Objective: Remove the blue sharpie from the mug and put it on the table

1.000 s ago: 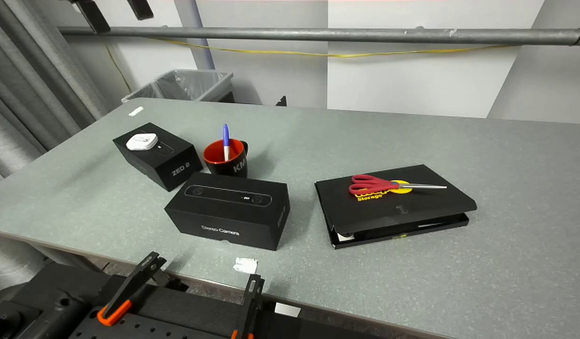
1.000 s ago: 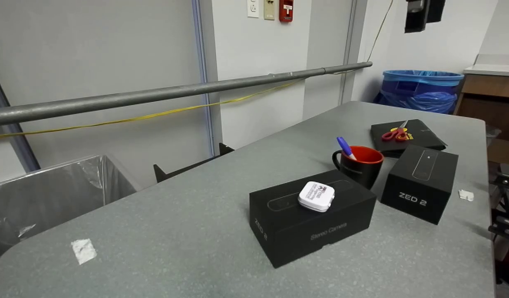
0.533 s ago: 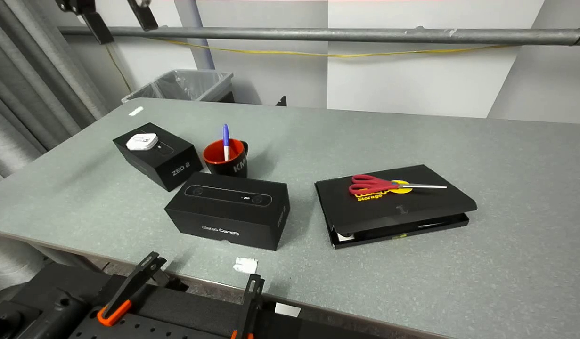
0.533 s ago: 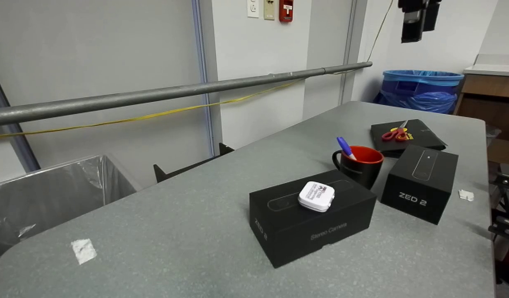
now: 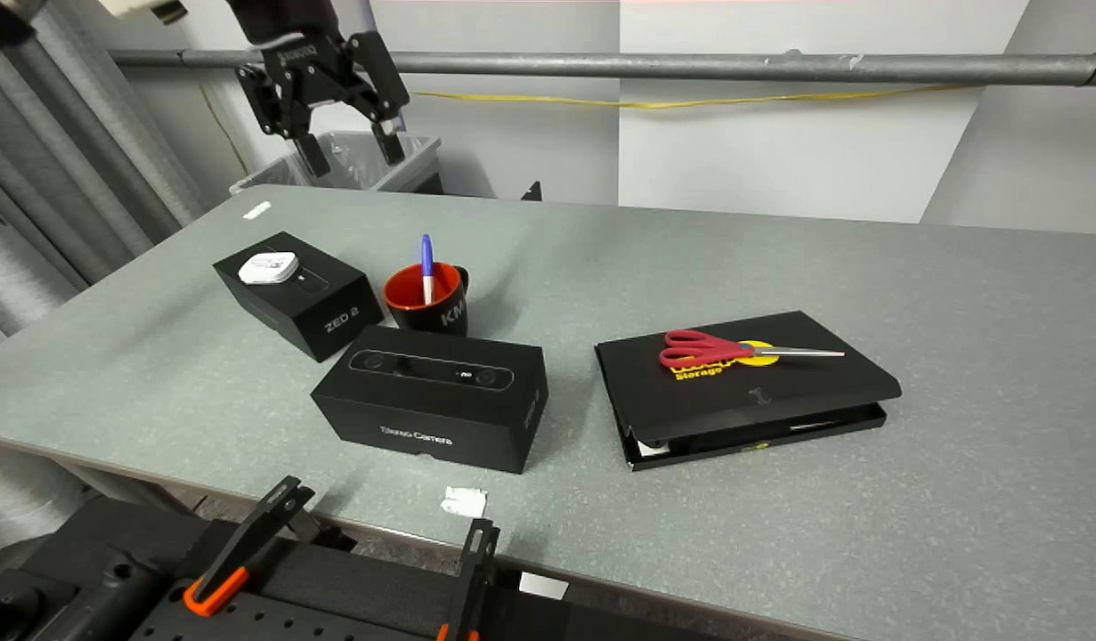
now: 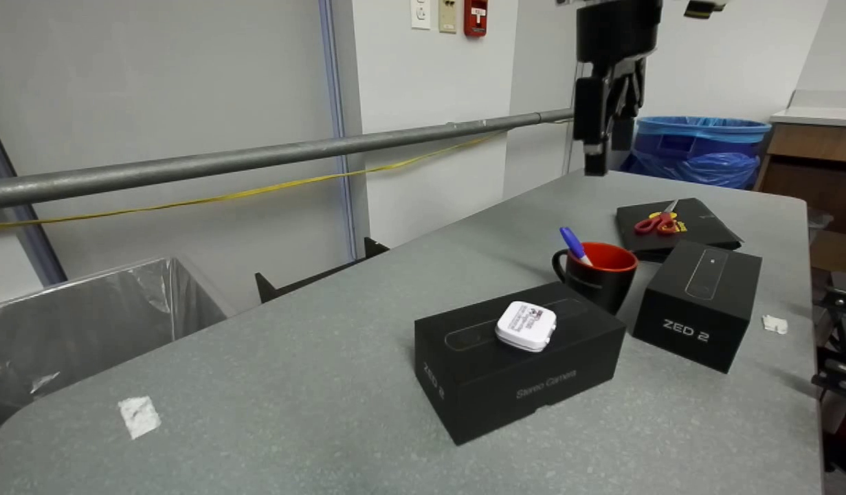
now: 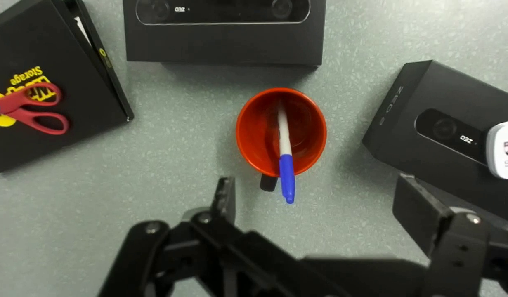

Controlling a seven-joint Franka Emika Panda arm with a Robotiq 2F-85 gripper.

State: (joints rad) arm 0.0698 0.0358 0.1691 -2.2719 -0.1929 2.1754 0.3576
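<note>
The grey table [image 5: 1002, 401] stretches beneath the gripper [image 5: 353, 158], whose two fingers hang spread wide apart. A black folder [image 5: 752, 402] and two black camera boxes [image 5: 427, 396] rest on the table. Near the boxes stands an upright mug [image 6: 601, 283] — black outside, red inside. The blue sharpie [image 7: 286, 152] leans in it — white barrel down, cap past the rim beside the handle.

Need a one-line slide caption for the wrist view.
Open black two-finger gripper above a grey table; blue-capped white marker leaning in a red-lined black mug.
</note>
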